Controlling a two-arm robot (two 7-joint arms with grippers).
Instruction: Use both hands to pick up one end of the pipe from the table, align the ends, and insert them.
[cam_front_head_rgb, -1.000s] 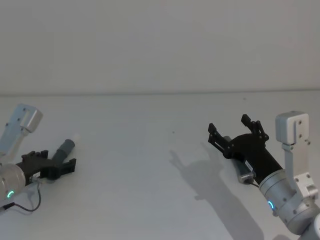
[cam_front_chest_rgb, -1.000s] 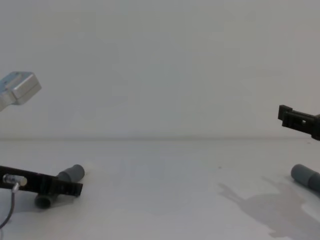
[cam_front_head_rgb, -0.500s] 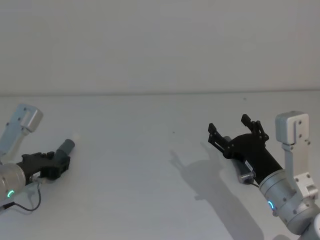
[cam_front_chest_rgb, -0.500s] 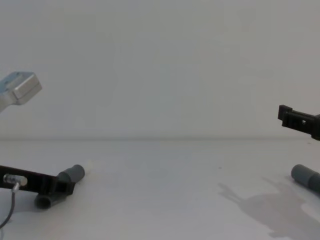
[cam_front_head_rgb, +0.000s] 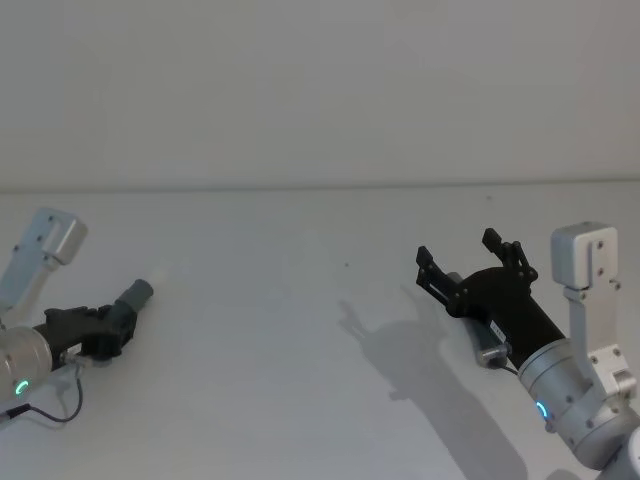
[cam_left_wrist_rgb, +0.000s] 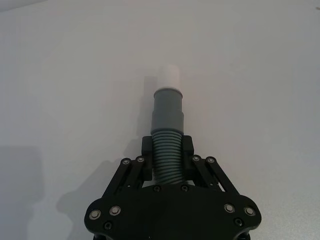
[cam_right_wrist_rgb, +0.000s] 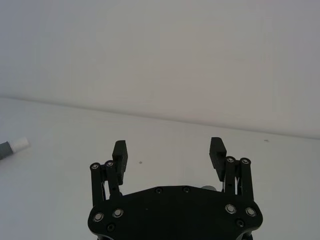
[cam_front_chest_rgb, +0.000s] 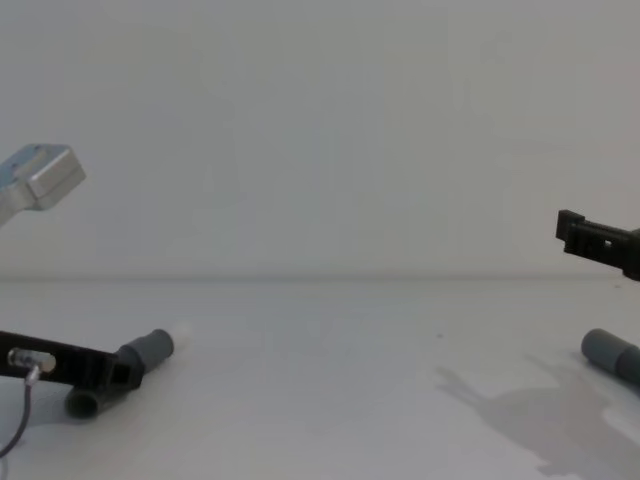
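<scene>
- Two grippers in view, one change. The left gripper (cam_front_head_rgb: 105, 328), spread around the ribbed hose piece (cam_left_wrist_rgb: 166, 160) a second ago, pinched in on it a moment ago and is now clamped on the ribs just behind the cuff (cam_left_wrist_rgb: 168, 107).
- Left wrist view: both fingers press the hose from either side. The cuff and its white tip (cam_left_wrist_rgb: 169, 77) stick out straight ahead, clear of the fingers.
- Chest view: the cuff (cam_front_chest_rgb: 150, 348) sits a touch further right than before and its white tip (cam_front_chest_rgb: 180, 333) shows more clearly. The piece's rear end looks to be low at the table (cam_front_head_rgb: 300, 330). Cannot tell whether the cuff end is clear of the surface.
- The right gripper (cam_front_head_rgb: 458, 248) has not moved over the same second. Its fingers are wide apart and hold nothing. It hovers above the second hose piece (cam_front_chest_rgb: 610, 352), which lies on the table at the right, well apart from the first.
- Judgement: the grasp on the tipped half looks done and a lift is not yet begun.
- Judgement: the socket half is not yet picked up. The right gripper needs to descend and close on it before any aligning.
- Risk: the hose is flexible, so the cuff may droop or swing ahead of the left grip.
</scene>
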